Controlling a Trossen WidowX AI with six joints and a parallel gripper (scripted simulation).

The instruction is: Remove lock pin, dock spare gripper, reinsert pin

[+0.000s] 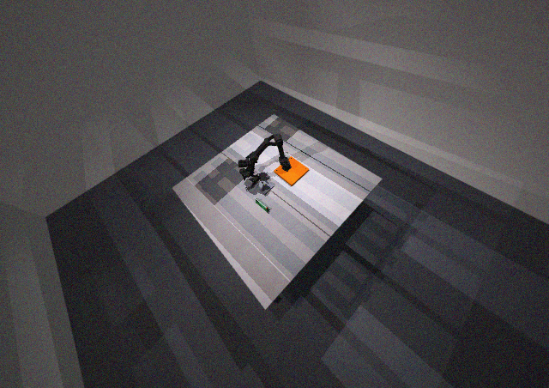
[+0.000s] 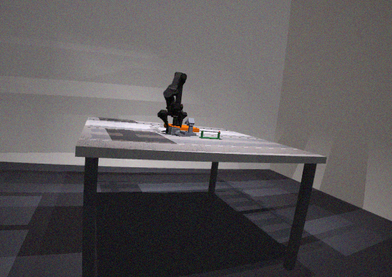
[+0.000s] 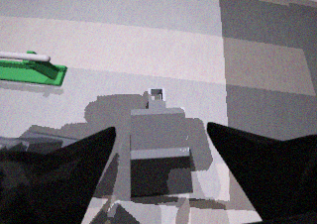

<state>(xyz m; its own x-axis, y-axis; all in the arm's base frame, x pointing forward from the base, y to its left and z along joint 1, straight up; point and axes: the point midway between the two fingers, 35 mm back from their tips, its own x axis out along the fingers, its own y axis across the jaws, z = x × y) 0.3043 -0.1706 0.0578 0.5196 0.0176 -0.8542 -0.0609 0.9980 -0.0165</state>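
My gripper (image 1: 255, 178) (image 2: 172, 128) (image 3: 161, 129) is open and empty, with its fingers on either side of the grey spare gripper (image 2: 174, 130) (image 3: 158, 135). The spare gripper is low on the table, and its small square spigot points up the wrist view. Contact with the fingers cannot be told. The grey mount (image 2: 190, 129) stands beside it with a tilted head; the inside of its socket is not visible. The pale lock pin (image 2: 209, 131) (image 3: 25, 56) lies along the green rack (image 1: 262, 205) (image 2: 210, 138) (image 3: 32, 73), outside the mount. Its red end shows in the exterior view.
The orange plate (image 1: 292, 178) (image 2: 190, 129) under the arm's base lies behind the mount in the exterior view. The table (image 1: 305, 237) (image 2: 202, 156) extends around these objects. Shadows cover much of the area near the gripper.
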